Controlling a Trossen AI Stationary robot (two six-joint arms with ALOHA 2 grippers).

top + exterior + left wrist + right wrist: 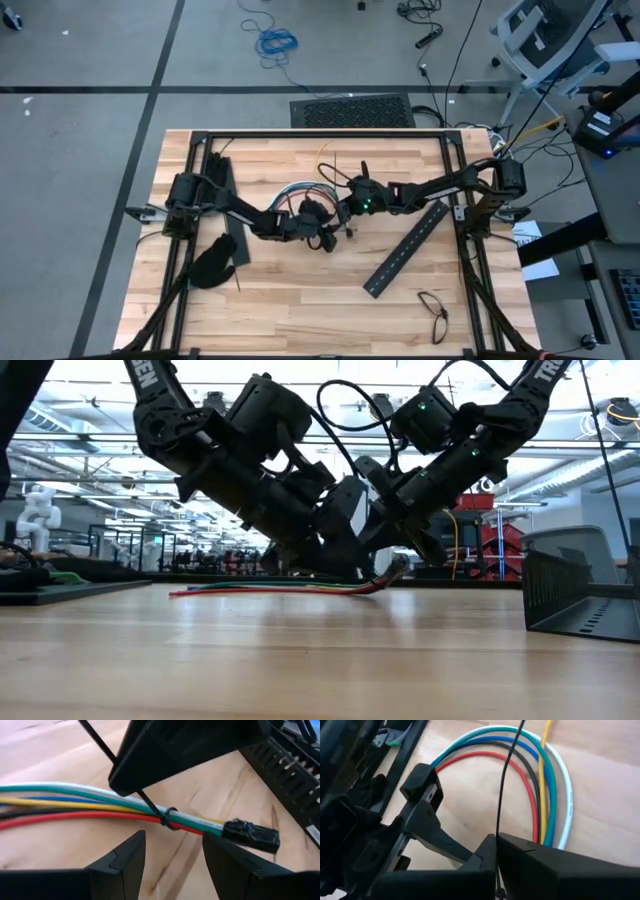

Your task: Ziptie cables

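The cables (pixel 75 802) lie mid-table, a ziptie (pixel 167 817) looped round them near their taped end. The right gripper (pixel 496 851) is clamped on the ziptie's tail; the left gripper (pixel 172 857) hovers half-open, empty. Pulling straight along the tail should cinch cleanly

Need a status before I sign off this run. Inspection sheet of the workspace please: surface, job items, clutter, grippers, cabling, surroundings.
Surface: wooden table, dark frame round it.
Job's things: cables bundled, lying flat at table centre; ziptie looped round them near the black taped end, its tail running up to the right gripper.
Clutter: slotted black bar right of centre, another bar and black glove on the left, glasses near the front right.
Grippers: left gripper open, just short of the bundle near the tie; right gripper shut on the ziptie tail.
Cables: a blue cord on the floor beyond the table.
Surroundings: office chair, grey floor; no person seen.
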